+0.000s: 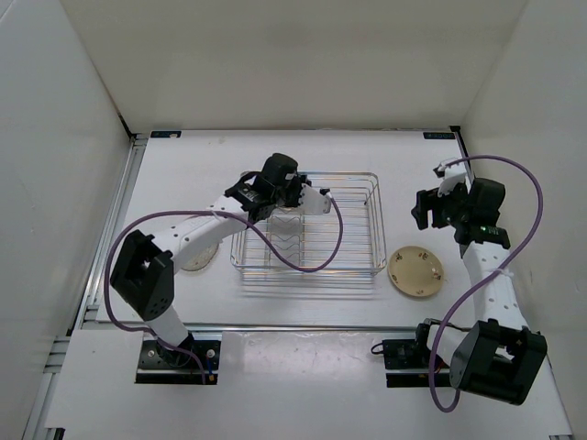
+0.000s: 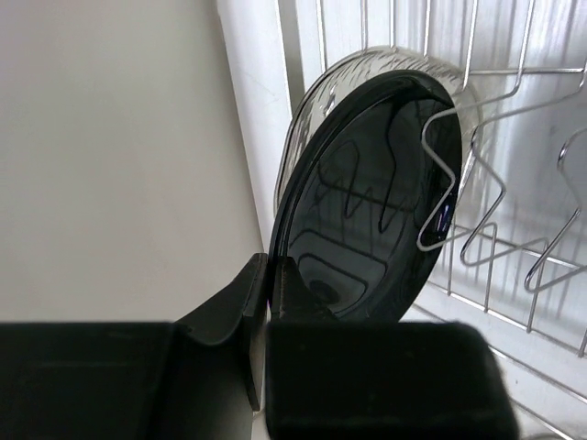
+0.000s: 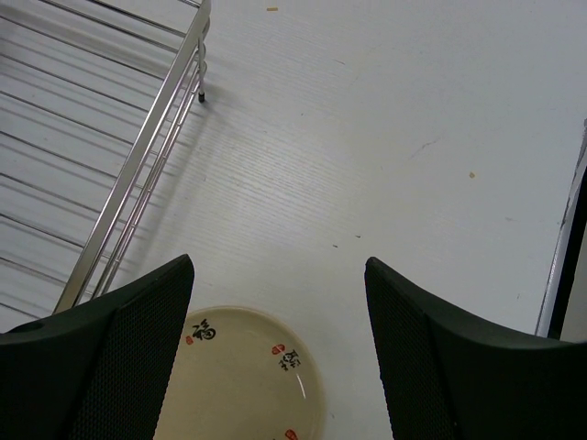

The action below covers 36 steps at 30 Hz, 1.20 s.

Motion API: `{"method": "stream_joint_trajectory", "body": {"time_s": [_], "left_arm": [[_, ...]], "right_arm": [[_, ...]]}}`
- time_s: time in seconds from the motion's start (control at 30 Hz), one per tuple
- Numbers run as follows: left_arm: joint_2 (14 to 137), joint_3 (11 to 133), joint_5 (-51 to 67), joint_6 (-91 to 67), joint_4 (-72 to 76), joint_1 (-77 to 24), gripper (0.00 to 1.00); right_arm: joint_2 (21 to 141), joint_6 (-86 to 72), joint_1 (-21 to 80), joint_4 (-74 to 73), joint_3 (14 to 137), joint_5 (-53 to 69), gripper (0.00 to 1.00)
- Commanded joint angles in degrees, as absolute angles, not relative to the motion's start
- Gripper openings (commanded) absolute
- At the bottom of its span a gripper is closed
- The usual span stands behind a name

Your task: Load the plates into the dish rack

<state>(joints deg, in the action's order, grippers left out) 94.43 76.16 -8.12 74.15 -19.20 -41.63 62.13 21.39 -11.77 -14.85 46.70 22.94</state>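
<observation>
My left gripper [image 2: 268, 275] is shut on the rim of the glossy black plate [image 2: 367, 202], holding it upright on edge inside the dish rack [image 1: 371, 225]. The plate stands against the V-shaped wire dividers [image 2: 477, 211]. Right behind the black plate stands a clear glass plate, only its rim [image 2: 390, 57] showing. The cream-yellow plate [image 1: 415, 272] lies flat on the table to the right of the rack and also appears in the right wrist view [image 3: 238, 376]. My right gripper [image 3: 278, 266] hangs open above and just beyond it, holding nothing. Another cream plate [image 1: 197, 260] lies half hidden under my left arm.
In the right wrist view the rack's chrome side rail [image 3: 138, 156] runs along the left. White walls enclose the table on three sides. My left arm's purple cable [image 1: 303, 261] loops across the rack's front.
</observation>
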Motion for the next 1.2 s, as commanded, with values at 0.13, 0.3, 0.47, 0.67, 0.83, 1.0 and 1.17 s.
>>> {"method": "stream_joint_trajectory", "body": {"time_s": [0.13, 0.3, 0.47, 0.67, 0.83, 1.0, 1.17], "left_arm": [[97.64, 79.28, -3.96, 72.34, -18.02, -42.1, 0.1], [99.4, 79.8, -2.82, 71.19, -18.02, -42.1, 0.1], [101.43, 83.22, -1.41, 70.05, -18.02, -40.96, 0.1], [103.1, 84.29, -0.79, 68.82, -18.02, -40.96, 0.1], [103.1, 82.8, -0.26, 68.3, -18.54, -40.96, 0.1], [102.04, 81.65, -0.26, 67.76, -19.07, -40.96, 0.1], [101.43, 80.07, -0.88, 68.29, -19.78, -40.43, 0.1]], "right_arm": [[60.12, 20.83, -12.83, -13.18, 46.32, 26.1, 0.79], [59.59, 20.3, -13.89, -13.18, 46.32, 27.33, 0.79], [59.07, 20.3, -14.41, -13.18, 45.79, 27.86, 0.79], [59.06, 20.3, -15.47, -13.18, 45.79, 28.39, 0.79], [58.54, 20.3, -16.0, -13.18, 45.79, 28.92, 0.79], [58.01, 19.78, -17.23, -13.18, 45.79, 29.97, 0.79], [58.01, 19.25, -18.28, -13.18, 45.79, 30.5, 0.79]]}}
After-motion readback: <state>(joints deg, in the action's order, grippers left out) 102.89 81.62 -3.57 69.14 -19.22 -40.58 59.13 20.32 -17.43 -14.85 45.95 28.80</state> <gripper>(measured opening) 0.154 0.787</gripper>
